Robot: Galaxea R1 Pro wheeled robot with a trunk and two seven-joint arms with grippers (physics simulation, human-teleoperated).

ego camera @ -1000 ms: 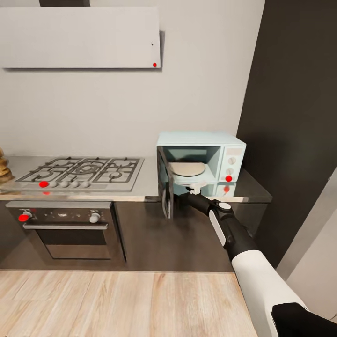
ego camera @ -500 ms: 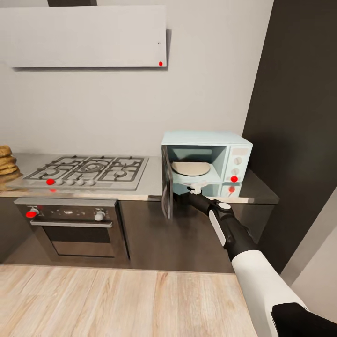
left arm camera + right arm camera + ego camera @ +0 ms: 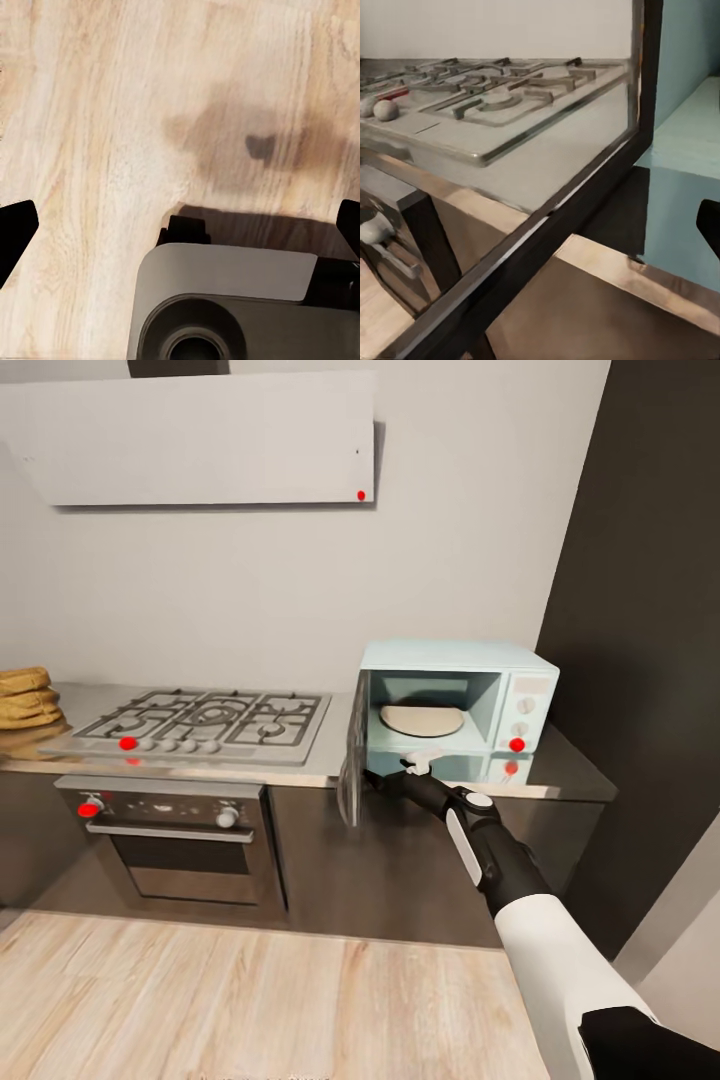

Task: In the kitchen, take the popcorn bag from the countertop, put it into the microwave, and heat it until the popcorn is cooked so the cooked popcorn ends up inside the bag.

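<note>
Tan, soft-looking bag [image 3: 24, 698] sits far left on the counter [image 3: 320, 760]; likely light, best gripped by its rim. Right hand [image 3: 420, 760] at the open microwave [image 3: 455, 705], spread unclear.

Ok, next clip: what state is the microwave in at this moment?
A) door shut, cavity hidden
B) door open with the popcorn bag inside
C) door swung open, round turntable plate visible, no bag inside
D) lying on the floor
C: in the head view the microwave on the countertop has its door swung open, baring the turntable plate with no bag on it.
</note>
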